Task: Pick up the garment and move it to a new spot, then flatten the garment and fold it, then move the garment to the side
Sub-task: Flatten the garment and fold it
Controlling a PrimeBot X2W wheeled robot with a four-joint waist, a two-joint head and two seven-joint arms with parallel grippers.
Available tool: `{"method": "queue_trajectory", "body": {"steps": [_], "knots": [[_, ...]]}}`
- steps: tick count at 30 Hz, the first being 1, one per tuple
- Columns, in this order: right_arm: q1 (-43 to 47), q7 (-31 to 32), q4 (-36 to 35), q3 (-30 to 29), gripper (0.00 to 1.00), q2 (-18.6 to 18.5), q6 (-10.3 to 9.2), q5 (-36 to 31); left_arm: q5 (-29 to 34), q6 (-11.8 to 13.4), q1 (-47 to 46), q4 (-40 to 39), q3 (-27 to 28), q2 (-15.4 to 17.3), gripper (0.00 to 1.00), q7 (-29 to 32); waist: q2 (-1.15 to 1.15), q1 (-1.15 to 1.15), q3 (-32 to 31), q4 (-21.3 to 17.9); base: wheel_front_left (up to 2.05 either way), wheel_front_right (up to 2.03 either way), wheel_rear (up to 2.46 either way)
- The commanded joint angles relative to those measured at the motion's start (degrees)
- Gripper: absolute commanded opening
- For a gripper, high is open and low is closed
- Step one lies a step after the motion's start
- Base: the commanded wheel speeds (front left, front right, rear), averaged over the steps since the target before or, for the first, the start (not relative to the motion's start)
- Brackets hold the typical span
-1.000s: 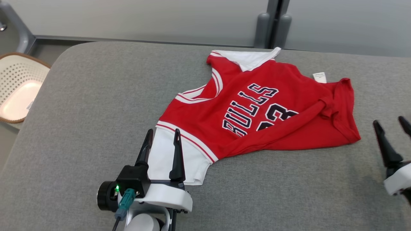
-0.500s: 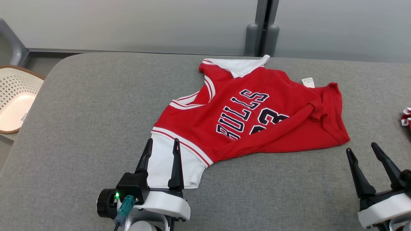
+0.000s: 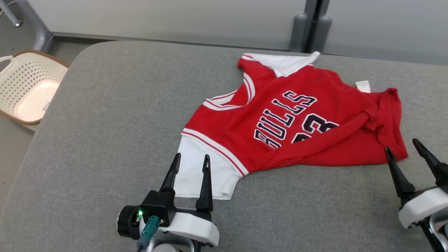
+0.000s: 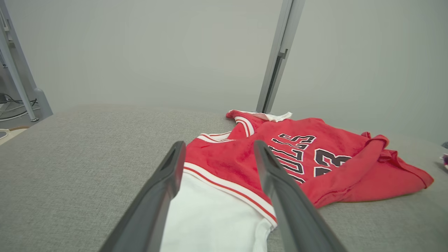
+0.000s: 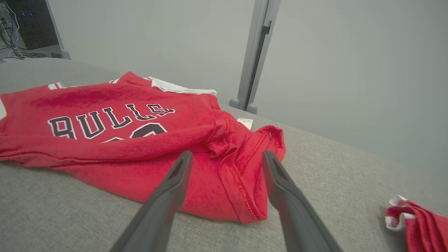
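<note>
Garment [image 3: 297, 119] rumpled; left tool [image 3: 193, 155] and right tool [image 3: 400, 144] spread apart; right wrist view adds a red cloth [image 5: 416, 217]

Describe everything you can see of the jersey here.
The jersey is red, soft-looking fabric with white-and-red trim, white sleeves, dark "BULLS" lettering and a number partly hidden by a fold. It lies rumpled on the grey pad, neck towards the robot's left, hem bunched at the right, a white tag at its far edge. The open left gripper straddles the near sleeve and the open right gripper is at the hem. Contact cannot be told.
</note>
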Motion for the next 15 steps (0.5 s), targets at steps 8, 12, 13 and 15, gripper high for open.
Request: {"method": "queue_trajectory", "body": {"steps": [8, 12, 13, 15], "knots": [[-7.65, 1.86, 8.47, 3.86, 1.00, -3.49, -0.03, -1.13, -1.30, 1.76, -1.64, -0.88, -3.08, 0.21, 1.00, -0.08, 0.00, 0.00, 3.24, 4.15, 0.00, 0.00, 0.00], [-10.36, 1.23, 11.67, 5.63, 1.00, -4.93, -0.03, -0.30, -1.57, 2.49, -1.84, -1.42, -3.98, 0.22, 1.00, -0.08, 0.00, 0.00, 4.35, 5.51, 0.00, 0.00, 0.00], [-10.94, 1.05, 12.16, 6.04, 1.00, -5.25, -0.03, 0.04, -1.67, 2.75, -1.96, -1.58, -4.25, 0.21, 1.00, -0.08, 0.00, 0.00, 4.66, 5.80, 0.00, 0.00, 0.00], [-12.06, 0.63, 13.09, 6.94, 1.00, -5.85, -0.03, 0.28, -1.88, 3.02, -1.99, -1.83, -4.66, 0.23, 1.00, -0.09, 0.00, 0.00, 5.24, 6.29, 0.00, 0.00, 0.00]]}}
